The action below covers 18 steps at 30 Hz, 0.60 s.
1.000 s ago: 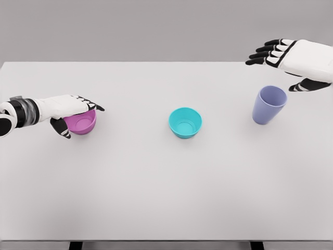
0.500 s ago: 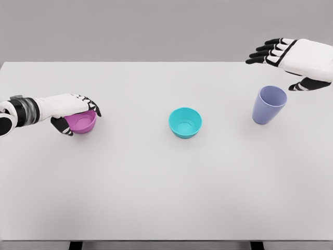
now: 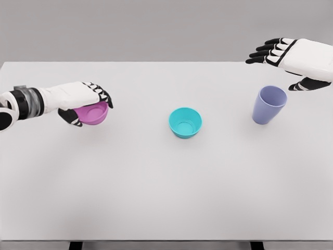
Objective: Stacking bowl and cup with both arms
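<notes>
A pink bowl (image 3: 94,114) sits in my left hand (image 3: 86,104), whose fingers curl over its rim while the thumb presses its near side; it looks lifted slightly off the table at the left. In the middle of the table stands a teal bowl (image 3: 185,123), untouched. A lavender cup (image 3: 269,104) stands upright at the right. My right hand (image 3: 283,60) hovers above and behind the cup with fingers spread, holding nothing.
The white table (image 3: 166,182) fills the view, its far edge running just behind both hands. A plain grey wall lies beyond.
My left hand has closed on the pink bowl and carried it up and to the right, toward the teal bowl. The right hand has stayed in place.
</notes>
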{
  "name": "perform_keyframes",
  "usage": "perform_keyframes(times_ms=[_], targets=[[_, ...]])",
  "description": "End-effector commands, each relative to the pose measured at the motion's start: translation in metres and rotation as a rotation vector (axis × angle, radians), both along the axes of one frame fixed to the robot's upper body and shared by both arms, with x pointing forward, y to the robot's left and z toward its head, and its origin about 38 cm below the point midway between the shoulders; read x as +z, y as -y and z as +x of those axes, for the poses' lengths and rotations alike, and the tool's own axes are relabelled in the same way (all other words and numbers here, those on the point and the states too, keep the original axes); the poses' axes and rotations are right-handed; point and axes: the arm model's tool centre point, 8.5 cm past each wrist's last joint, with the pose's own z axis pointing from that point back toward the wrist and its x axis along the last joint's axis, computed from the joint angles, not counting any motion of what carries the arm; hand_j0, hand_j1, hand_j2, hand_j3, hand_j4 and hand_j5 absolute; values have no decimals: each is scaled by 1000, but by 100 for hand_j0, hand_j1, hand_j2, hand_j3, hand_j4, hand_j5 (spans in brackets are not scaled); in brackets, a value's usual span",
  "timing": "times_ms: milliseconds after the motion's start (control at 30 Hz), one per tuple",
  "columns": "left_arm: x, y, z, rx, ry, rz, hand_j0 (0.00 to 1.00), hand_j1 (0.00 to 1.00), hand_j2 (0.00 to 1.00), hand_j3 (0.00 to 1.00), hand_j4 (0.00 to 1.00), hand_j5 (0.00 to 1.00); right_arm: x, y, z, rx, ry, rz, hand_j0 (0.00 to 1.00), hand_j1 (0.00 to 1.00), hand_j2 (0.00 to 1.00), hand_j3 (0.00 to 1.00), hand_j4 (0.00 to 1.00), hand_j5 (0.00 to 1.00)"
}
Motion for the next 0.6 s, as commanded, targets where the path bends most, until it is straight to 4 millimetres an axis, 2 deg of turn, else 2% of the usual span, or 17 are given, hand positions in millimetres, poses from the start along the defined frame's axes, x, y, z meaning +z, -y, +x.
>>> perform_keyframes(times_ms=[0, 300, 567], targets=[[2, 4, -2, -25, 6, -3, 69, 69, 69, 69, 69, 69, 0, 0, 0, -2, -2, 6, 100, 100, 100, 100, 100, 100], [13, 20, -6, -89, 36, -16, 69, 69, 69, 69, 69, 69, 0, 0, 0, -2, -3, 4, 100, 100, 100, 100, 100, 100], [18, 52, -7, -177, 55, -61, 68, 68, 68, 68, 68, 68, 0, 0, 0, -2, -3, 4, 100, 100, 100, 100, 100, 100]])
